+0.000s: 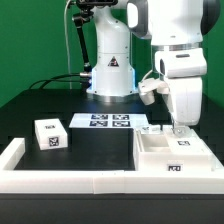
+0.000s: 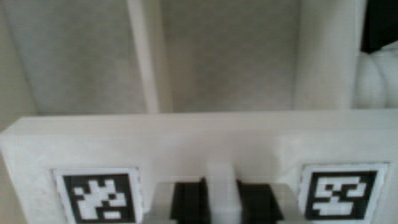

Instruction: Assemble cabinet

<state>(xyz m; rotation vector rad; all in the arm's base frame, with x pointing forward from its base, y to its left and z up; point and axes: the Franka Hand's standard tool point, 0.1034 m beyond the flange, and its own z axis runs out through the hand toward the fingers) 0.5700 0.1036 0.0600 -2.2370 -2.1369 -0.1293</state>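
Observation:
The cabinet body (image 1: 165, 158), a big white box with a tag on its front, lies at the exterior view's right. My gripper (image 1: 178, 129) reaches straight down into its far right part. In the wrist view the two black fingers (image 2: 187, 205) stand close together with a narrow white strip of a cabinet piece (image 2: 217, 130) between them; my gripper (image 2: 217, 203) looks shut on it. That piece carries two tags (image 2: 98, 197), one on each side of the fingers. A small white tagged block (image 1: 50, 133) sits apart at the exterior view's left.
The marker board (image 1: 108, 121) lies flat in front of the arm's base. A low white rim (image 1: 60, 178) edges the black table along the front and left. Black cables hang behind the base.

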